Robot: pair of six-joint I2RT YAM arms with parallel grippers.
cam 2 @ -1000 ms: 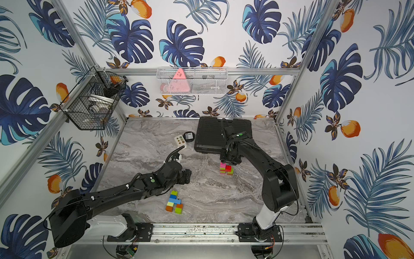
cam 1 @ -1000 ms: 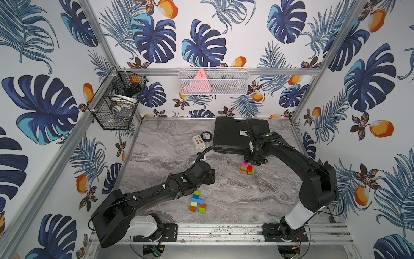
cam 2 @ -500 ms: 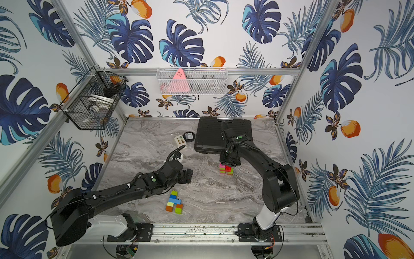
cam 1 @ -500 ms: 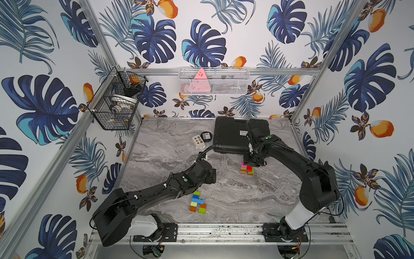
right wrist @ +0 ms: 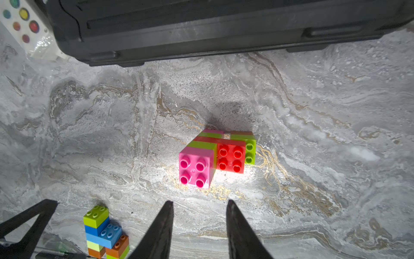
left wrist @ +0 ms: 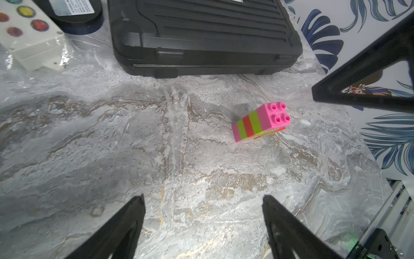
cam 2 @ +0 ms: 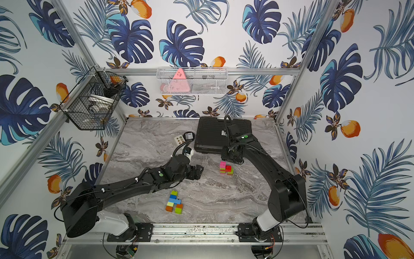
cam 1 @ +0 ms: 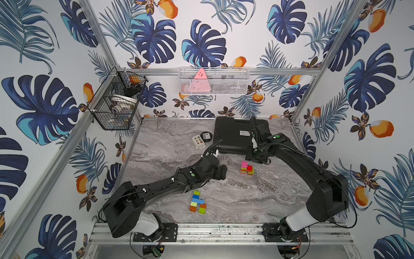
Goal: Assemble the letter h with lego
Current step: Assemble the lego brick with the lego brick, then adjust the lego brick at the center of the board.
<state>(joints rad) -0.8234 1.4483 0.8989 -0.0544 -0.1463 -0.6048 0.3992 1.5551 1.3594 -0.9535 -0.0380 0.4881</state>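
Two lego builds stand on the marble table (cam 1: pixel 268 197). A pink, lime green and red build (cam 1: pixel 246 168) (cam 2: pixel 225 168) stands just in front of the black case. It has a tall striped column with a pink top (right wrist: pixel 196 167) and a red brick (right wrist: pixel 230 157) beside it. A blue, lime green and orange build (cam 1: pixel 198 203) (cam 2: pixel 174 203) stands near the front. My right gripper (right wrist: pixel 199 201) (cam 1: pixel 257 157) hovers just behind the pink build, open, with nothing between its fingers. My left gripper (left wrist: pixel 202 198) (cam 1: pixel 223 171) is wide open and empty, left of the pink build (left wrist: pixel 261 122).
A black case (cam 1: pixel 237 136) lies at the back, close behind the right gripper. A white button box (cam 1: pixel 198 141) and a black disc (cam 1: pixel 206 136) lie to its left. A wire basket (cam 1: pixel 116 101) hangs on the left wall and a white mesh tray (cam 1: pixel 214 80) on the back wall.
The right gripper has drawn back slightly from the pink build and its jaws have parted a little. The left gripper has edged right toward that build. Neither build has moved.
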